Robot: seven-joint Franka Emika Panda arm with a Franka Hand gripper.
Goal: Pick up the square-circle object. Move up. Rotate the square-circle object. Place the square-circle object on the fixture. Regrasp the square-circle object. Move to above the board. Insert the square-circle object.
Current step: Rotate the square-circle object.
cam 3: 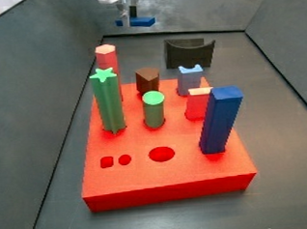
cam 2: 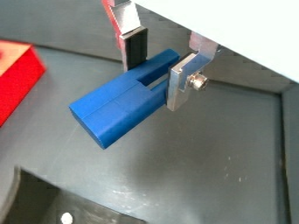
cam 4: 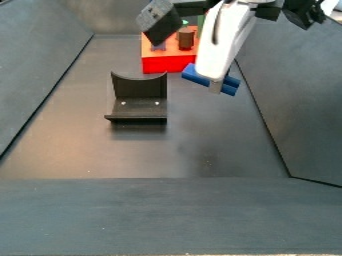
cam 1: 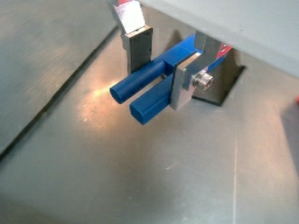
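Between the gripper [cam 1: 163,66]'s closed silver fingers [cam 1: 184,83], the square-circle object [cam 1: 149,85] hangs clamped above the grey floor, prongs slanting away from the wrist. The fixture [cam 4: 136,98] sits below and to one side, the board [cam 4: 166,60] beyond it. Judged mid-rotation; next, the block must be carried over the fixture's scoop and set down.

The claw [cam 3: 134,13] is cut off by the top edge
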